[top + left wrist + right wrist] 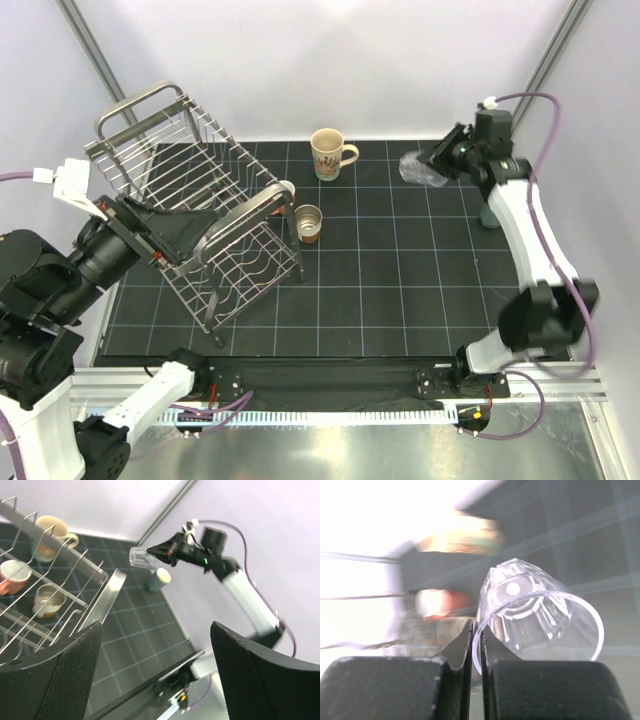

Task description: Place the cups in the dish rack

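The silver wire dish rack point(190, 200) stands tilted at the left of the mat. My left gripper point(190, 235) is open and empty over the rack's near side; in the left wrist view point(155, 640) its jaws stand wide apart. My right gripper point(440, 160) is shut on the rim of the clear glass point(420, 170), held tipped in the air at the far right; the glass also shows in the right wrist view point(540, 615). The cream mug point(328, 153), small brown-based cup point(308, 223) and salmon-pink mug point(286, 189) stand on the mat beside the rack. The grey-teal tumbler point(488, 213) is partly hidden behind the right arm.
The black gridded mat point(400, 290) covers the table. White walls with metal posts close in the back and sides. The rack's thick loop handle point(250, 210) rises just beside the pink mug and the brown-based cup.
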### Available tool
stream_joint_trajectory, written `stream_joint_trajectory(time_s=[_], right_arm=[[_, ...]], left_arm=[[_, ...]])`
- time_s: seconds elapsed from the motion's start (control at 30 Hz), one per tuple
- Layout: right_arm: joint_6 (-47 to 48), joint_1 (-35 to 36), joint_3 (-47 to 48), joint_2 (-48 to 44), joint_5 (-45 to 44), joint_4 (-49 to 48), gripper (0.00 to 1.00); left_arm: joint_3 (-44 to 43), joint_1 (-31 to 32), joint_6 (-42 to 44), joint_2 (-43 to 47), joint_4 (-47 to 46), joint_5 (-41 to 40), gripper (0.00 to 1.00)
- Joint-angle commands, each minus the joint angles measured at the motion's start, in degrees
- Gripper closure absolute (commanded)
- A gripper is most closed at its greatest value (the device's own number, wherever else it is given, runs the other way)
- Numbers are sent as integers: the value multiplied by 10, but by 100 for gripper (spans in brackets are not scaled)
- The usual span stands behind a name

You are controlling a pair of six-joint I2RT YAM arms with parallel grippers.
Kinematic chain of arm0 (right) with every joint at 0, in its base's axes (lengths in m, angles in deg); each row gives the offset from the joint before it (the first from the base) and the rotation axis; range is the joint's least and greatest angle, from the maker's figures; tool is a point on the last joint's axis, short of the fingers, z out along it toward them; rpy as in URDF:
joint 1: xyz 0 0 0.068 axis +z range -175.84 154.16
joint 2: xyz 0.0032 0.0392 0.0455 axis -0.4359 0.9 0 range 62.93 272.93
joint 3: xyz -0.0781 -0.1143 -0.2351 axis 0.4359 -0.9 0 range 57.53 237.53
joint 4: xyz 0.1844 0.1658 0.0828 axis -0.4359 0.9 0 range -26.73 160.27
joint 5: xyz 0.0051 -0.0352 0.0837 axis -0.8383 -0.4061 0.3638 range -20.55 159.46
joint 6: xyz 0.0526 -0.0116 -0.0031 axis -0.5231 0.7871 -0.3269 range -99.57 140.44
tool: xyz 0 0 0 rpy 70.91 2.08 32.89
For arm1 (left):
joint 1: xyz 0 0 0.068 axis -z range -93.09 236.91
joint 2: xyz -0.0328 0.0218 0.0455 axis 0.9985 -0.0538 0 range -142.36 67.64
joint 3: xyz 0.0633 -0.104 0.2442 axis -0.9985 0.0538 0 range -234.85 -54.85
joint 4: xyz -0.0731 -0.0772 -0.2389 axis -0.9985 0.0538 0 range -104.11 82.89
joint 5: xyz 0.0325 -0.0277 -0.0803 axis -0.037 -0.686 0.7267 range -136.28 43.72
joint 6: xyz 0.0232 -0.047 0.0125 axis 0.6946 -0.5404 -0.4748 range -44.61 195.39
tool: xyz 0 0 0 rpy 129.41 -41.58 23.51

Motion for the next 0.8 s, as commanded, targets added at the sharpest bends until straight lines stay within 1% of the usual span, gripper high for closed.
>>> stream_joint_trajectory(time_s=[0.0,0.03,0.07,0.1,0.13,0.17,0.2,0.23,0.27,0.3,0.33,0.37,0.4,0.47,0.5,0.53,0.6,0.7,0.77], right_arm=[[-160,3,-97,-100,190,-310,96],[-200,5,-122,-116,226,-373,96],[-270,14,-157,-145,232,-421,96],[-293,19,-167,-156,238,-494,96],[-312,26,-174,-168,242,-523,96],[-350,38,-178,-185,242,-549,96],[-369,48,-178,-192,241,-592,96],[-392,56,-178,-197,240,-613,96],[-415,65,-177,-201,233,-637,96],[-466,86,-178,-207,228,-687,96],[-490,96,-178,-208,223,-716,96],[-511,110,-176,-207,209,-744,96],[-556,135,-175,-201,202,-789,96],[-595,162,-177,-195,168,-835,96],[-625,189,-181,-187,148,-900,96],[-641,202,-187,-182,133,-929,96],[-666,227,-187,-164,94,-987,96],[-672,272,-178,-148,56,-1026,96],[-669,305,-167,-134,43,-1028,96]], left_arm=[[29,2,-33,-3,-133,9,14],[37,2,-39,-3,-150,6,12],[51,1,-49,-3,-171,5,12],[58,1,-54,-5,-204,3,11],[66,1,-57,-6,-226,2,9],[85,2,-61,-5,-244,4,8],[95,2,-63,-5,-263,3,7],[108,2,-67,-4,-309,1,5],[123,1,-72,-5,-327,-1,4],[132,1,-75,-8,-348,-2,2],[138,2,-78,-9,-382,-2,1],[142,1,-80,-13,-397,0,0],[146,2,-85,-18,-408,2,0],[143,2,-89,-38,-440,18,0],[138,2,-92,-43,-444,20,0],[140,2,-97,-51,-451,19,0],[159,2,-118,-52,-500,14,0],[186,2,-143,-49,-569,-3,0],[208,2,-158,-52,-608,-2,0]])
